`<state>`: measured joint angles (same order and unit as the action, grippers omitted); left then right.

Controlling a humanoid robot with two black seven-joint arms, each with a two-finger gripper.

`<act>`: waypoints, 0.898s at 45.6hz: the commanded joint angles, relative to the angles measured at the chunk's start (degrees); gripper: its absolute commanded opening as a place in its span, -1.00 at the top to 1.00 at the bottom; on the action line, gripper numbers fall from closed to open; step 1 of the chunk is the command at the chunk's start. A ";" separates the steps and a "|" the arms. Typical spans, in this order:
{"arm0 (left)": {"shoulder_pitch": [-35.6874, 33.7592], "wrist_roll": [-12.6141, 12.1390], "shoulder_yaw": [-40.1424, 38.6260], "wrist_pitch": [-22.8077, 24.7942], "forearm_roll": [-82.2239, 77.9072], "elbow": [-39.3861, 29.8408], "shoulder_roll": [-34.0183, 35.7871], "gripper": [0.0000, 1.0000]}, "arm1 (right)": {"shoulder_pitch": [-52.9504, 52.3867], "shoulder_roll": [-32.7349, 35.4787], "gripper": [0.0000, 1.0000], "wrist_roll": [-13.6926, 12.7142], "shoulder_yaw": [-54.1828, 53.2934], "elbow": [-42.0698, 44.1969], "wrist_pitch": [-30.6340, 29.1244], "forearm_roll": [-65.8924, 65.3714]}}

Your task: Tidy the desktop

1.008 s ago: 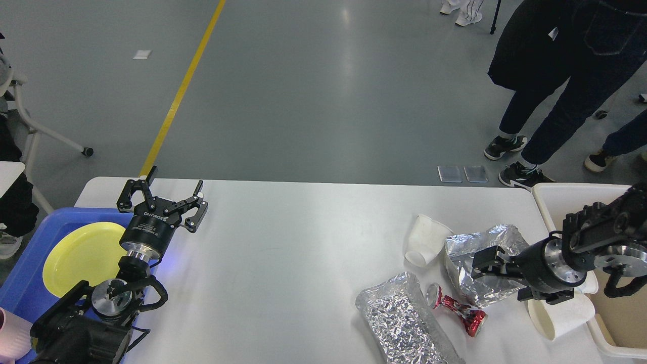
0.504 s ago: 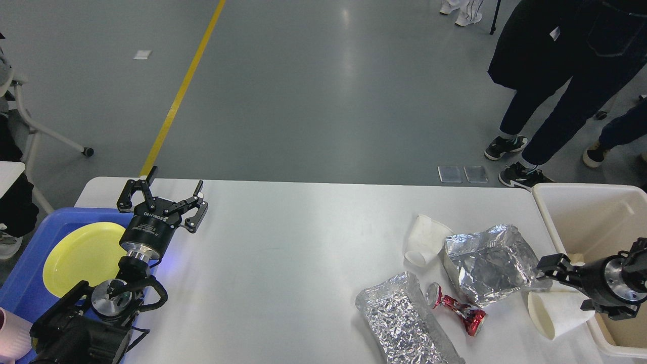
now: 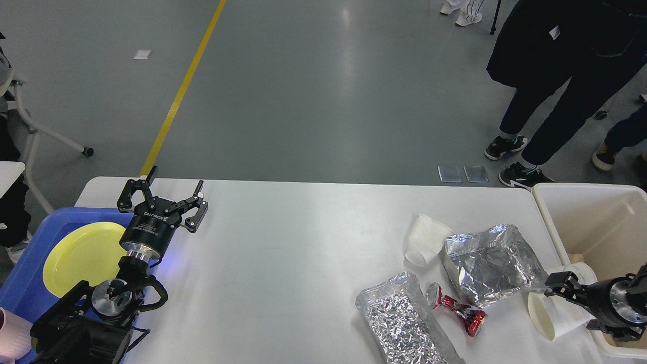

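- Left hand [image 3: 162,194]: fingers spread apart, holding nothing, over the bench's [image 3: 283,253] far-left corner beside the blue tray [image 3: 30,253] with a yellow plate [image 3: 81,255].
- Right hand [image 3: 556,284]: dark, fingers open; above a tipped paper cup [image 3: 556,316] by the beige tub [image 3: 591,222].
- White bench spans the view; right part carries two foil bags [image 3: 490,265], a crushed red can [image 3: 457,308], another cup [image 3: 424,240].

Glossy grey floor [image 3: 313,101], yellow line [image 3: 182,88]

the desktop [image 3: 283,263] is a big, smooth white table top with round corners. it lies flat and reaches almost from one side to the other.
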<state>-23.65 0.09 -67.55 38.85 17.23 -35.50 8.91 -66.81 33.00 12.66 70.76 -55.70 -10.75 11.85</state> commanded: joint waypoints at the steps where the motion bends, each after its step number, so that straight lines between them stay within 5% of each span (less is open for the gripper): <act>1: 0.01 0.00 0.05 0.00 0.00 0.00 0.05 -0.93 | 2.29 -0.13 -1.00 -0.09 -0.89 3.66 -0.24 4.58; 41: 0.01 0.00 0.05 0.00 0.00 0.00 0.05 -0.93 | 9.24 -0.13 -1.00 -0.09 -4.84 8.06 -2.44 6.96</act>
<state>-23.68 0.09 -67.50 38.85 17.23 -35.51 8.94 -57.87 32.71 12.48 65.97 -47.68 -13.43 18.81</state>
